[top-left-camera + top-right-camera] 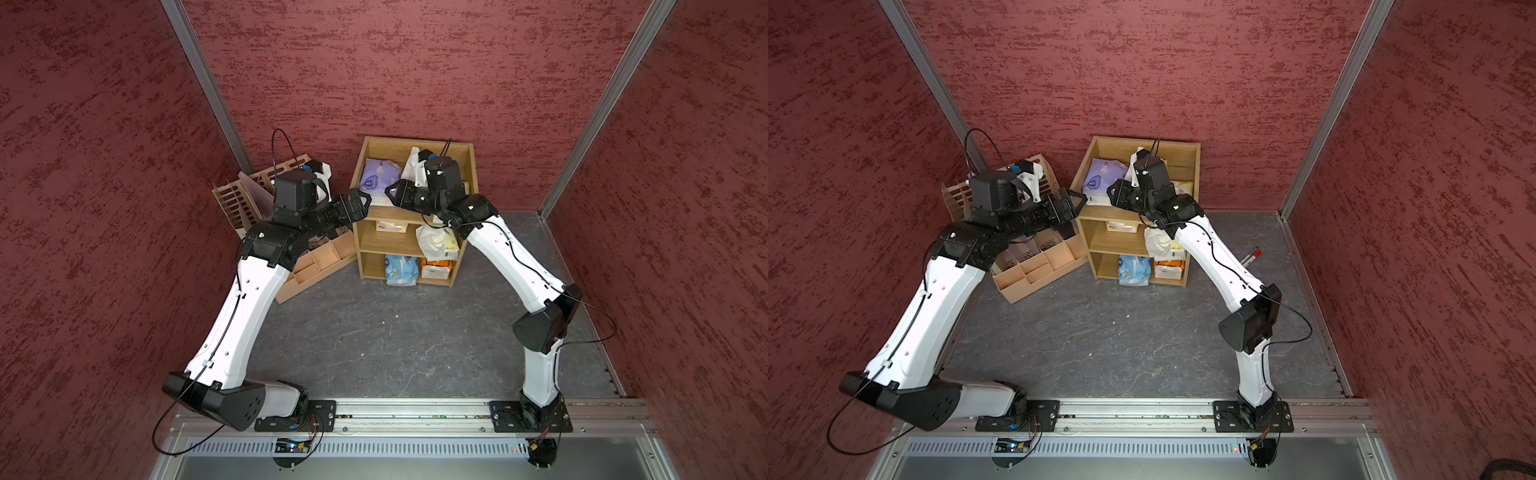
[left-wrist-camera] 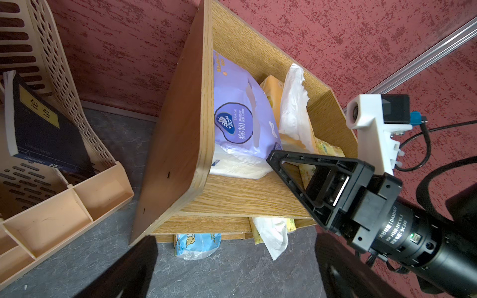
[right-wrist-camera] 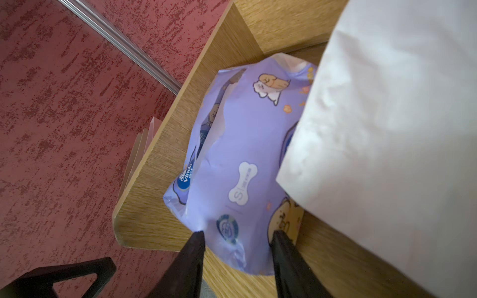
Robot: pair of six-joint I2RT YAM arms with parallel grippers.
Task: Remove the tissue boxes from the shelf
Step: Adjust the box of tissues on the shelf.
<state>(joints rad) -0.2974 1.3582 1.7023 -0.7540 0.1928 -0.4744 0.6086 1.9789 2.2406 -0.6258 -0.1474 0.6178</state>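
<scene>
The light-oak shelf stands against the back wall. On its top tier lies a purple tissue pack beside white tissue and an orange-yellow pack. My right gripper is closing its fingers around the purple pack's near end. My left gripper hangs open and empty just left of the shelf. Lower tiers hold a cream pack, a blue pack and an orange pack.
A beige slotted file organizer with a dark book stands close to the shelf's left side. A red-capped marker lies on the grey floor right of the shelf. Red walls enclose three sides.
</scene>
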